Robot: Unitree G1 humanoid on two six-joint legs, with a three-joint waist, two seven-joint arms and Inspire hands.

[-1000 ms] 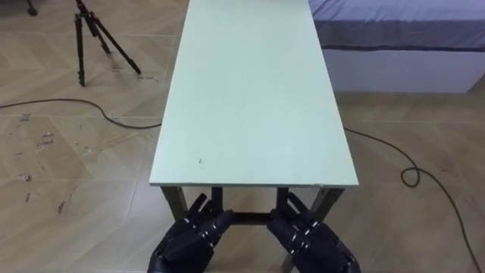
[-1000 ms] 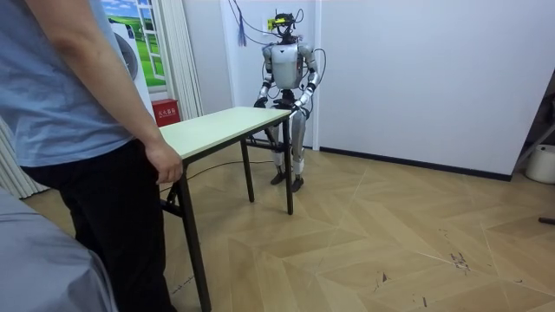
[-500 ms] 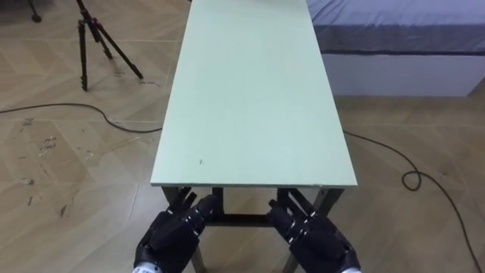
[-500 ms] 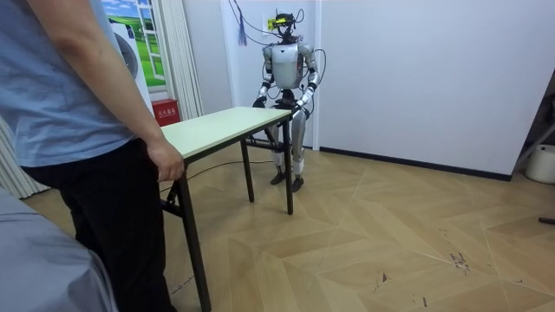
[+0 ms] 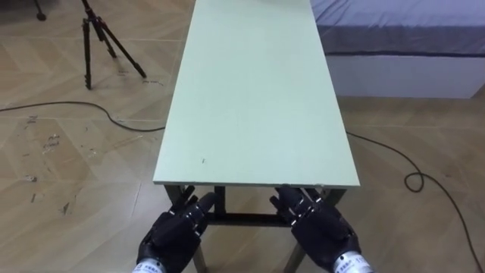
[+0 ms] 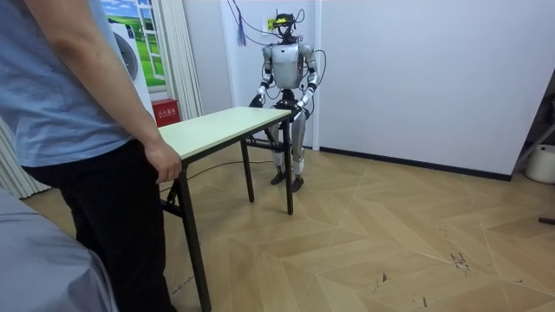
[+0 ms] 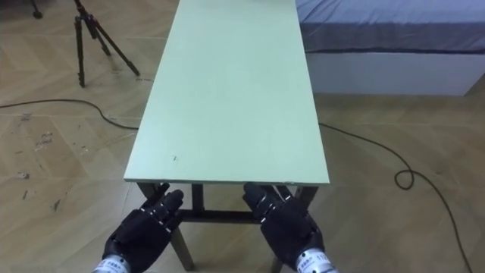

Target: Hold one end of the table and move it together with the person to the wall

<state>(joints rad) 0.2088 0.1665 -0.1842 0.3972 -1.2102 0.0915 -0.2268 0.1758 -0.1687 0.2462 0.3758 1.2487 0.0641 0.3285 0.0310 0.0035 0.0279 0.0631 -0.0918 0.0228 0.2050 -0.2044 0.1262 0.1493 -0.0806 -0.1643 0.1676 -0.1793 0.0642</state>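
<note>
while a person's hand meets its far end, the long pale green surface stretches straight ahead of the robot, whose left hand and right hand hover open-fingered, level, just under its near short edge.

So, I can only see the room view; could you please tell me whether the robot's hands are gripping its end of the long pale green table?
Observer: Not yet. In the eye views the left hand and the right hand are both open. Their fingers are straight and reach toward the underside of the near edge of the pale green rectangular table.
Operator: Thank you. Is anything standing close beside the table on the robot's side?
Observer: A black tripod stands on the wooden floor to the robot's left, apart from the table.
</note>
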